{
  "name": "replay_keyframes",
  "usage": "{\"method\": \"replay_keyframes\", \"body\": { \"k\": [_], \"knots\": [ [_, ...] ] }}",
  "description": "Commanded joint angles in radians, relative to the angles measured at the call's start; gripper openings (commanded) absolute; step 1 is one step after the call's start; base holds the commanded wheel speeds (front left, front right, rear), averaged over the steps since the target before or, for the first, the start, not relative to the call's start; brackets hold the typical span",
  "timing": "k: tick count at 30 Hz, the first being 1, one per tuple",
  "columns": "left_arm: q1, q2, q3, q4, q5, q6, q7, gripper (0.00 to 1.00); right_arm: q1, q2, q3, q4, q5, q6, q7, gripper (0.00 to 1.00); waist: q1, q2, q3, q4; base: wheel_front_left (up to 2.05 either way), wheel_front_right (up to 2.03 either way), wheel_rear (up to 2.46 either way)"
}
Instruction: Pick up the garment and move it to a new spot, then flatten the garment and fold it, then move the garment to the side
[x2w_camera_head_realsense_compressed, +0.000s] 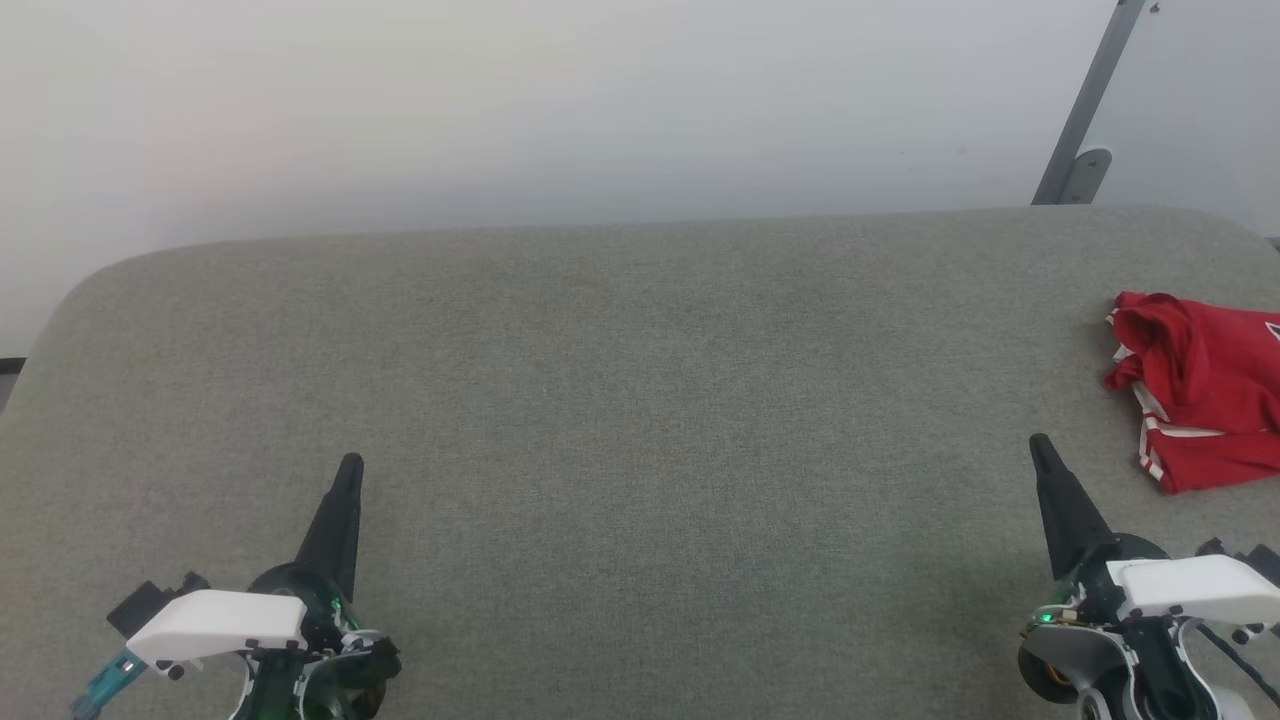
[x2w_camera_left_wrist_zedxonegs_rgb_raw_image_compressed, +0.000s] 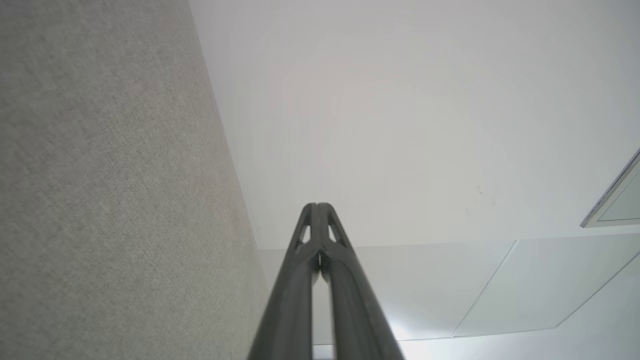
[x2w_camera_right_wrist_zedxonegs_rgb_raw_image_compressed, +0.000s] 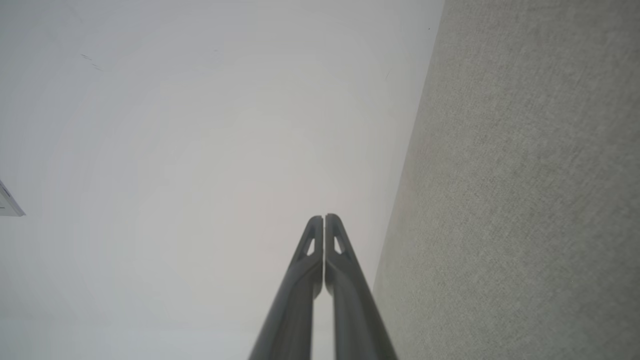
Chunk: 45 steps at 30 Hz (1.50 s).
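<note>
Crumpled red garment (x2w_camera_head_realsense_compressed: 1200, 385) at the right edge of a grey fabric counter (x2w_camera_head_realsense_compressed: 620, 400), both grippers pressed together.

The counter wears a coarse, matt, grey-green woven cloth with a soft rounded far edge and rounded corners. Behind it are a smooth pale wall (x2w_camera_head_realsense_compressed: 500, 110) and, at the upper right, a slanted grey metal strut (x2w_camera_head_realsense_compressed: 1090, 100). The garment lies on the cloth at the middle right of the head view, cut off by the frame: a rumpled heap of smooth red jersey with deep folds and red-and-white striped trim along its lower-left border. The visible part slants from upper left to lower right; its true long axis cannot be told. The left gripper (x2w_camera_head_realsense_compressed: 350, 465) at lower left and the right gripper (x2w_camera_head_realsense_compressed: 1040, 442) at lower right each taper to one dark point, fingers closed tip to tip. The right one sits near the garment but apart from it.
</note>
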Motion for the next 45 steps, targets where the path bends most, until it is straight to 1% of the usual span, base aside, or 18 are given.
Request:
{"method": "replay_keyframes", "body": {
  "k": [1, 45],
  "knots": [
    [-0.011, -0.002, 0.000, 0.000, -0.003, 0.000, 0.003, 0.00, 0.006, 0.004, 0.000, -0.002, 0.004, 0.000, 0.003, 0.00, 0.0000, 0.0000, 0.000, 0.000, 0.00, 0.00, 0.00],
    [-0.011, -0.002, -0.001, 0.000, -0.004, 0.000, 0.003, 0.00, 0.006, 0.004, 0.000, -0.002, 0.005, 0.000, 0.002, 0.00, 0.0000, 0.0000, 0.000, 0.000, 0.00, 0.00, 0.00]
  ]
}}
